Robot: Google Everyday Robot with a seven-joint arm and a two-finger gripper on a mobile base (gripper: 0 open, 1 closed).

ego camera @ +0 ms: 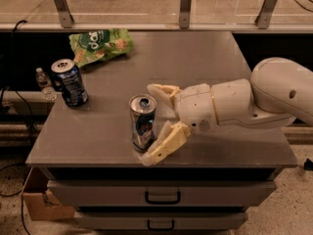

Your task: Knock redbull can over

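Note:
The redbull can (pixel 142 122) is slim, silver with blue and red markings, and stands upright near the front edge of the grey table (pixel 205 62). My gripper (pixel 152 124) comes in from the right and is open. One finger (pixel 164 91) lies behind the can's top. The other finger (pixel 164 143) lies in front of the can's base on its right. The can stands between the two fingers; I cannot tell whether they touch it.
A wider dark blue can (pixel 69 82) stands upright at the left edge. A green snack bag (pixel 100 44) lies at the back left. A small water bottle (pixel 45 83) stands left of the table. Drawers (pixel 161 197) sit below the front edge.

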